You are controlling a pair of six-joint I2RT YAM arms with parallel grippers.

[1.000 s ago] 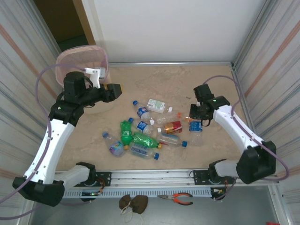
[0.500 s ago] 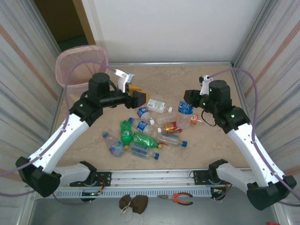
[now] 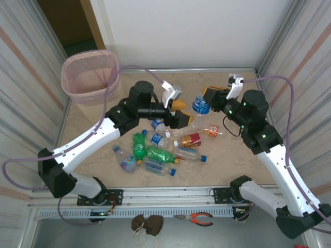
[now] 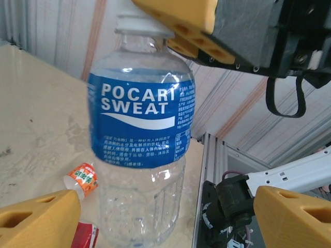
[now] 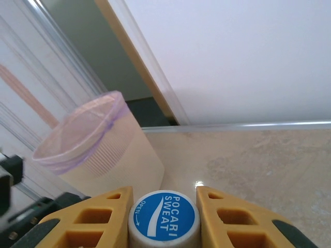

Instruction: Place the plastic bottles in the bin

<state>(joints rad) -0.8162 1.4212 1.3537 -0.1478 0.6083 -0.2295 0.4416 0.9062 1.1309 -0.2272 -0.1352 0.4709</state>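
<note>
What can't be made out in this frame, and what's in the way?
Top view: bottom of the bin, hidden by liner and near wall.
Right wrist view: the held bottle below its cap, cut off by the lower edge.
Top view: labels in the pile of bottles, too small; left gripper covers part.

The bin [image 3: 90,77] stands at the far left corner of the table [image 3: 98,144]. The loose plastic bottles [image 3: 158,153] lie in a cluster at the middle of the table, well apart from the bin, and one small bottle [image 3: 213,130] lies just right of the cluster. Beyond the cluster, right of centre, the held bottle [image 3: 200,105] hangs above the table, its cap between the fingers of the right gripper [image 3: 208,97]. The left gripper [image 3: 182,114] sits just left of it, fingers spread, and in the left wrist view the bottle stands between them. Pliers [image 3: 194,218] lie on the near ledge, before the arm bases.
</note>
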